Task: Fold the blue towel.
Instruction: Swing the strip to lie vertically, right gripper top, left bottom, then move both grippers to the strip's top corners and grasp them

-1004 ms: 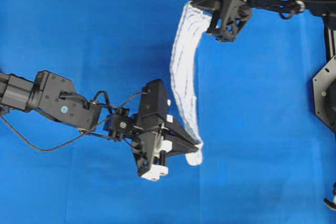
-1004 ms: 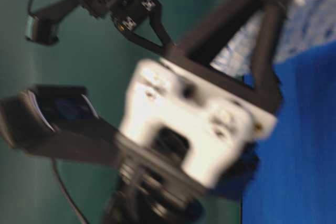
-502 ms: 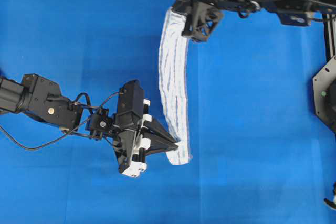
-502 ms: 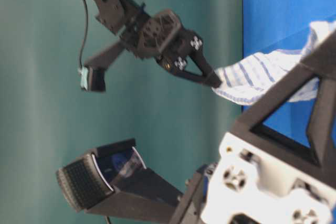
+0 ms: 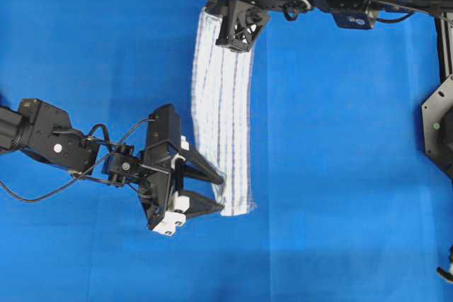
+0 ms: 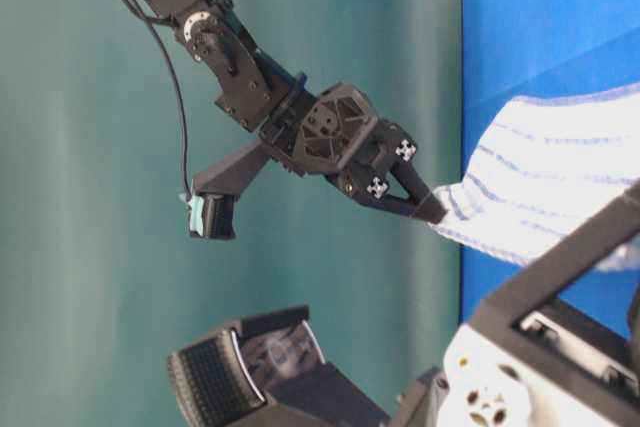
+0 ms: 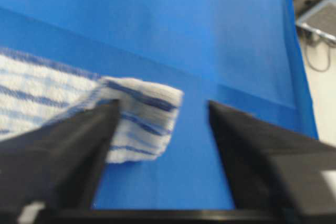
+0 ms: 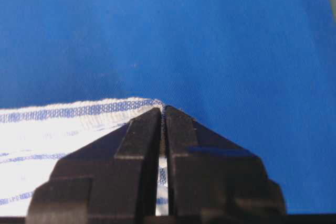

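The blue towel [image 5: 223,114], a white cloth with thin blue stripes, lies as a long narrow band on the table [image 5: 340,175], which is covered edge to edge in plain solid-blue fabric. The right gripper [image 5: 239,42] has its jaws pinched tight on the towel's far hemmed corner, while the left gripper [image 5: 219,189] stands at the near end with jaws spread wide, one finger [image 7: 63,156] over the folded corner. Behind the table edge, the table-level view shows a plain teal-green backdrop [image 6: 100,197].
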